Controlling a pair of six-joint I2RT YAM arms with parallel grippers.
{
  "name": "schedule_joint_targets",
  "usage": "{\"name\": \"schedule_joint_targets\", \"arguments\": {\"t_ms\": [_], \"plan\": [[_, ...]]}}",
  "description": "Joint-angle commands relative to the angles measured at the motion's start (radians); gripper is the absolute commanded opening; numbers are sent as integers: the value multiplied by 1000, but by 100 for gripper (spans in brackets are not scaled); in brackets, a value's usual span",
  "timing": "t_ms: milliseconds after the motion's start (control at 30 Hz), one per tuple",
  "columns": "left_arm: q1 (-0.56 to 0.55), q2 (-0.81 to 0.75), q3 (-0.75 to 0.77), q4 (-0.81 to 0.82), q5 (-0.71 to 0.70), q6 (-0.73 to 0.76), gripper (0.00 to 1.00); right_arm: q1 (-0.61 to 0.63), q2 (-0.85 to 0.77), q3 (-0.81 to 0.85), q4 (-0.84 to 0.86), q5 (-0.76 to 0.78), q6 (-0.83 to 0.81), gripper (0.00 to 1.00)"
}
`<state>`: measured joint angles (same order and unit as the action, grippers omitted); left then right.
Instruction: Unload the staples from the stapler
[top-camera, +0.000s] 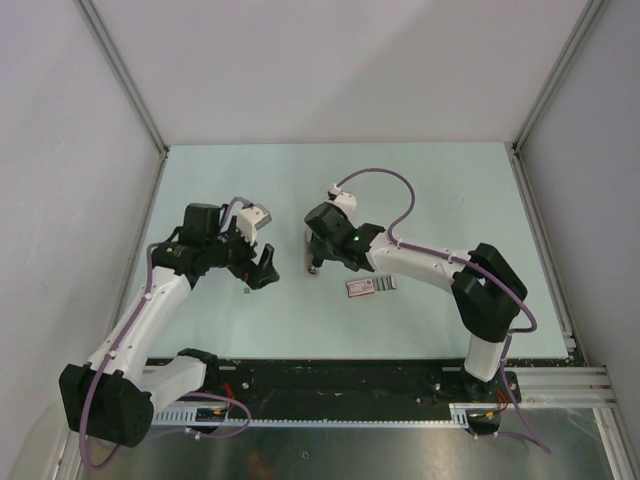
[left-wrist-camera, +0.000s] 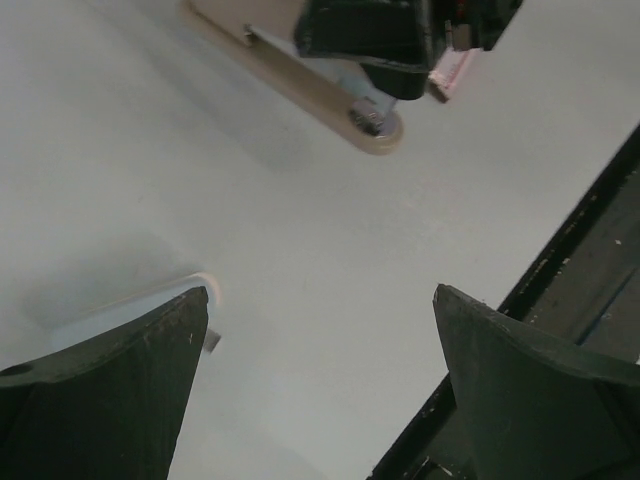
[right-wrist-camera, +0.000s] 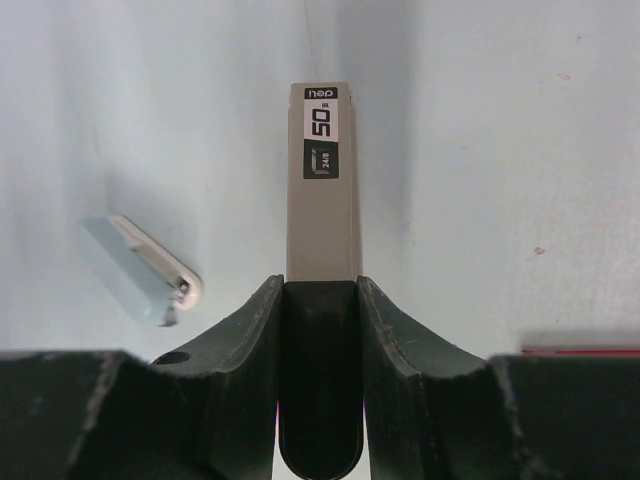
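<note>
My right gripper (right-wrist-camera: 320, 285) is shut on the stapler (right-wrist-camera: 320, 200), its fingers clamped on both sides of the dark rear part. The pale grey-beige body, with a black "50" label, sticks out ahead of the fingers over the table. From above, the stapler (top-camera: 308, 245) is a pale strip under my right gripper (top-camera: 318, 258). In the left wrist view its beige base (left-wrist-camera: 300, 85) with the metal anvil shows at the top. My left gripper (top-camera: 262, 270) is open and empty to the stapler's left, jaws wide apart (left-wrist-camera: 320, 300) above bare table.
The flat red-and-white box (top-camera: 371, 287) lies on the table just right of the stapler. A small pale piece with a metal tip (right-wrist-camera: 150, 265) lies on the table left of the stapler, beside my left gripper's finger (left-wrist-camera: 205, 290). The black front rail (left-wrist-camera: 580, 250) is close.
</note>
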<state>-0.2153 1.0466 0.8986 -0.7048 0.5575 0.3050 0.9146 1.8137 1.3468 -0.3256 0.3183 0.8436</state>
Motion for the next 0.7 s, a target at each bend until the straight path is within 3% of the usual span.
{"name": "schedule_joint_targets", "arguments": {"t_ms": [0,467,667], "plan": [[-68,14,-23,31,84,-25,99,25,-93,-2,110,145,189,0],[-108,206,0,191,93,-58,97,86,-274,-169,253,157,330,0],[-108,259,27,215,177,-68,93,125,-321,-233,298,168,342,0]]}}
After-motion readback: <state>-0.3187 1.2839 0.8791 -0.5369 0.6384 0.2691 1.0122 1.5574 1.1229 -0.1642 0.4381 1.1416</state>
